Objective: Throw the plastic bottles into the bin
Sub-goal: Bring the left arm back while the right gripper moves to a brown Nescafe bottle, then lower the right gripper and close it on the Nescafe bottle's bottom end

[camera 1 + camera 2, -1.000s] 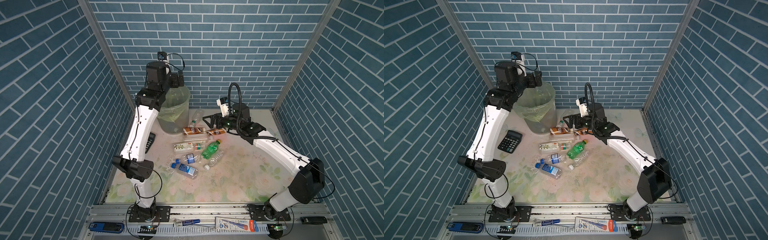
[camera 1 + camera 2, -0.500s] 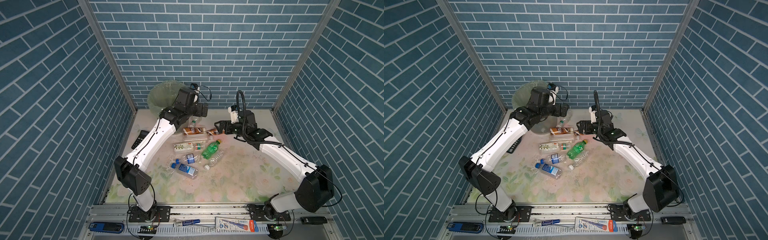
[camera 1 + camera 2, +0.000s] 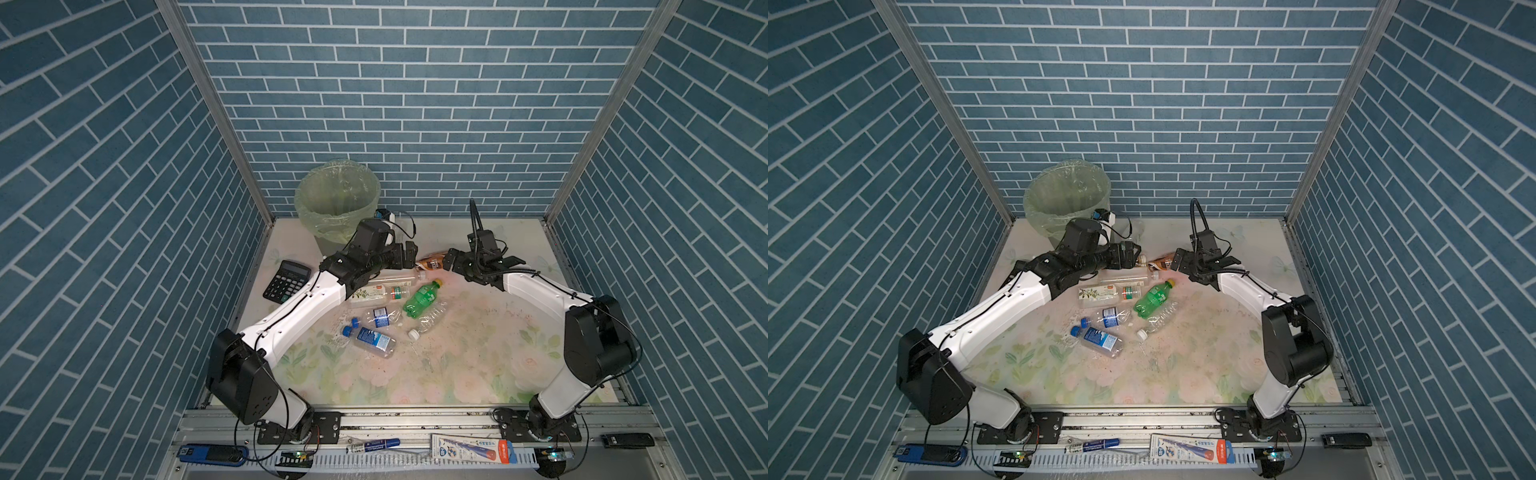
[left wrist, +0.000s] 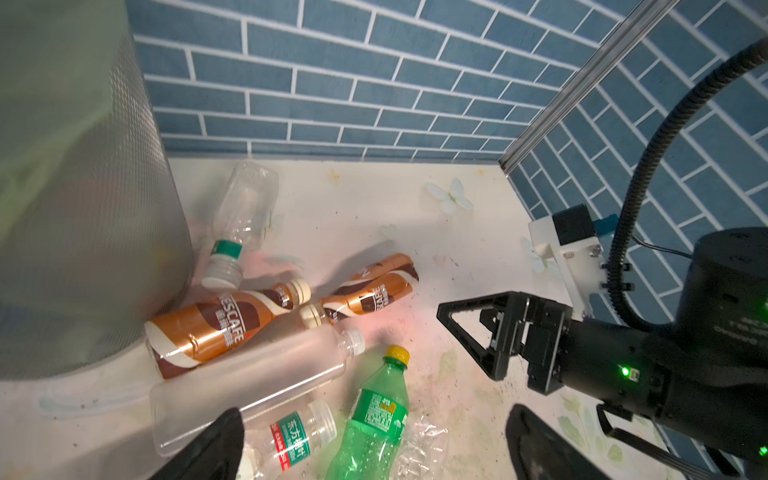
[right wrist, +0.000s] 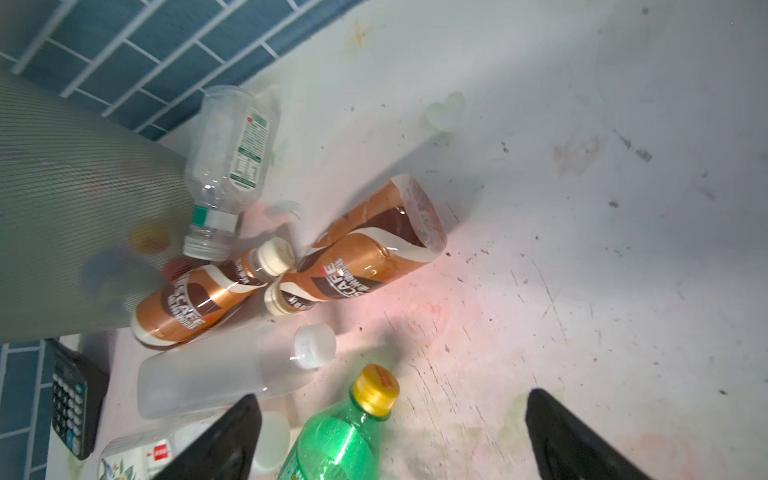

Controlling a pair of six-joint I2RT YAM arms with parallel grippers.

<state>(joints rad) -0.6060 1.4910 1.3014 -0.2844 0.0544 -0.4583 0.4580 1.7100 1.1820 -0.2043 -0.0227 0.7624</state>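
The bin stands at the back left, lined with pale green plastic. Plastic bottles lie in a pile to its right: two brown-wrapped ones, a frosted clear one, a clear one with a green band against the bin, and a green one. Two blue-labelled bottles lie nearer the front. My left gripper hangs open and empty high above the pile. My right gripper faces it from the right, open and empty, over the green bottle's yellow cap.
A black calculator lies at the left edge of the floral mat. Blue brick walls close in the back and both sides. Pens and a flat box lie on the front rail.
My left arm swung down from above the bin to above the bottle pile beside it. My right gripper dropped well down and moved to the right. Both stayed open.
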